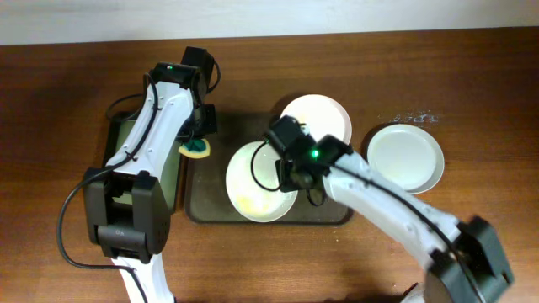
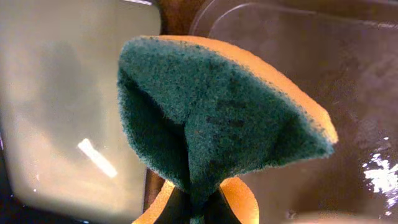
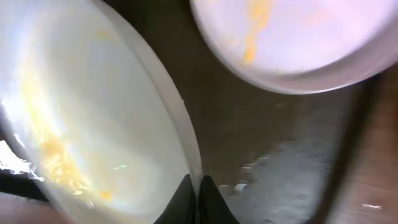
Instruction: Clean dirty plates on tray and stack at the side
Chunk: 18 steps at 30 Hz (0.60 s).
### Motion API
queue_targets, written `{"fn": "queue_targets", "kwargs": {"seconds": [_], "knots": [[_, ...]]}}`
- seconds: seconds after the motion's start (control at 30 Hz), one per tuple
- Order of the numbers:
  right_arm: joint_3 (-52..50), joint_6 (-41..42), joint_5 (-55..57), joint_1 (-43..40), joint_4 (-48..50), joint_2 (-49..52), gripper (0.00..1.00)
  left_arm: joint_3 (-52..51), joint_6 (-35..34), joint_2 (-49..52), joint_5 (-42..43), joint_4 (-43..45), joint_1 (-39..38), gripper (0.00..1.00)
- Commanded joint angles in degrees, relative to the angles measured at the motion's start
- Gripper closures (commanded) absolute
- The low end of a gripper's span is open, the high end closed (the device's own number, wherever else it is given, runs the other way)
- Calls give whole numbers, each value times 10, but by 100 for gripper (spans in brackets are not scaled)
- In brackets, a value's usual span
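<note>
A: Right end effector (image 3: 198, 196)?
B: Pinched tight on the rim of the smeared plate (image 1: 253, 189), over the tray (image 1: 269, 217). The plate spreads left of the fingers.
A: Other plates?
B: Second plate (image 1: 320, 116), yellow streak, just beyond that end effector at the tray's far edge. Third plate (image 1: 406, 156) sits on the counter (image 1: 472, 84), well off to its right.
A: Left end effector (image 2: 193, 210)?
B: Clamped on a green-and-yellow sponge (image 2: 217, 118), at the tray's left edge, next to the small grey-green tray (image 1: 125, 139). Smeared plate is near, to its right, not touching.
</note>
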Motion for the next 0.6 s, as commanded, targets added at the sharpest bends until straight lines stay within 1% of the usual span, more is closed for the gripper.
{"fn": "queue_targets", "kwargs": {"seconds": [0.0,0.03,0.1,0.17,0.37,0.57], "knots": [[12,0,224,56,-12,-39,96,15,9,-3,56,12,4,100],[12,9,280,75,-13,-43,96,15,9,-3,105,23,10,100],[12,10,357,103,-9,-43,96,15,9,-3,157,39,23,100],[12,10,433,131,-7,-43,96,15,11,-3,171,45,34,100],[12,10,645,197,7,-43,96,15,11,-3,171,45,47,100],[12,10,688,222,26,-43,96,15,11,-3,170,45,47,100]]}}
